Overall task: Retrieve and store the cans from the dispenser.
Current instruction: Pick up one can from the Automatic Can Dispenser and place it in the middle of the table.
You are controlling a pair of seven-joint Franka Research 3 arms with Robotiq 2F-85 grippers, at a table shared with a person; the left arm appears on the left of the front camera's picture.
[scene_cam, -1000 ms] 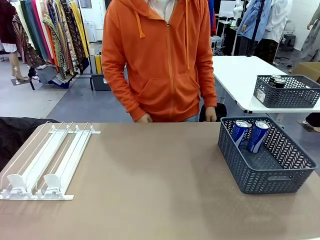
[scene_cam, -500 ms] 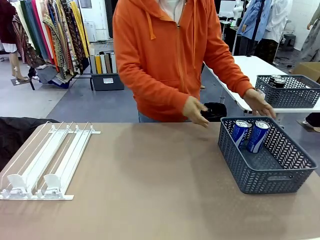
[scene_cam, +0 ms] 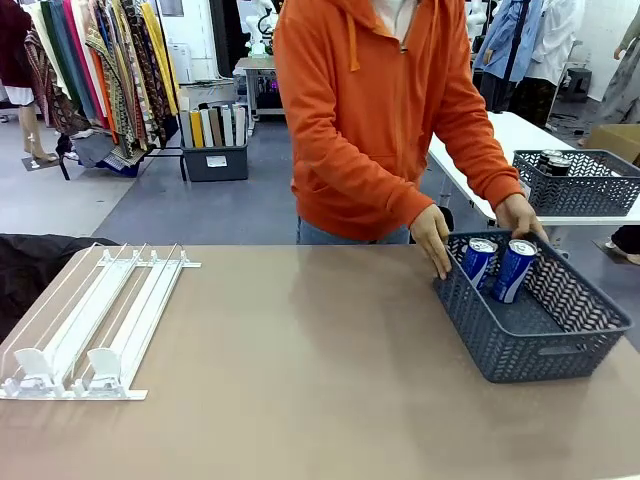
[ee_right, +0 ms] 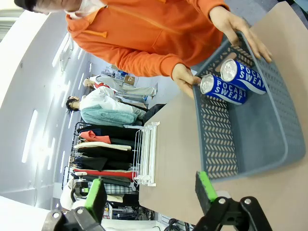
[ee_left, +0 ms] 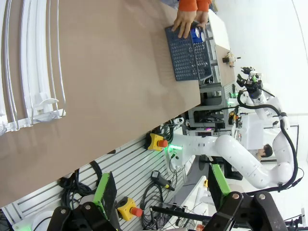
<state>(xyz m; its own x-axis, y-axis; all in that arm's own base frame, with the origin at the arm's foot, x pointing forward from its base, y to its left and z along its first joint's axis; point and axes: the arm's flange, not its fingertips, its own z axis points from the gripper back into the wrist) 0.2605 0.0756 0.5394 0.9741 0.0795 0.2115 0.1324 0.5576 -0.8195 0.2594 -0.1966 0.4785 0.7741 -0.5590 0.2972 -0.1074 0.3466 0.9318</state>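
Observation:
Two blue cans (scene_cam: pixel 479 262) (scene_cam: pixel 515 270) lean inside the dark grey basket (scene_cam: pixel 540 352) at the table's right; their POCARI SWEAT lettering reads in the right wrist view (ee_right: pixel 224 90). The white dispenser (scene_cam: pixel 100 320) lies at the table's left with nothing in its lanes. A person in an orange hoodie holds the basket's far rim with both hands (scene_cam: pixel 432 237) (scene_cam: pixel 520 214). My left gripper (ee_left: pixel 161 192) stands open and empty off the table's near edge, the dispenser (ee_left: pixel 33 57) and basket (ee_left: pixel 183 57) far from it. Held off the table's near edge, my right gripper (ee_right: pixel 150 192) is open and empty.
A second grey basket (scene_cam: pixel 575 187) holding dark cans (scene_cam: pixel 552 160) sits on a white table behind the person at the right. A black cloth (scene_cam: pixel 30 265) lies past the table's left edge. The brown tabletop (scene_cam: pixel 300 350) stretches bare between dispenser and basket.
The person has stepped to the right and brought both hands from waist height onto the basket's far rim. The basket has turned slightly.

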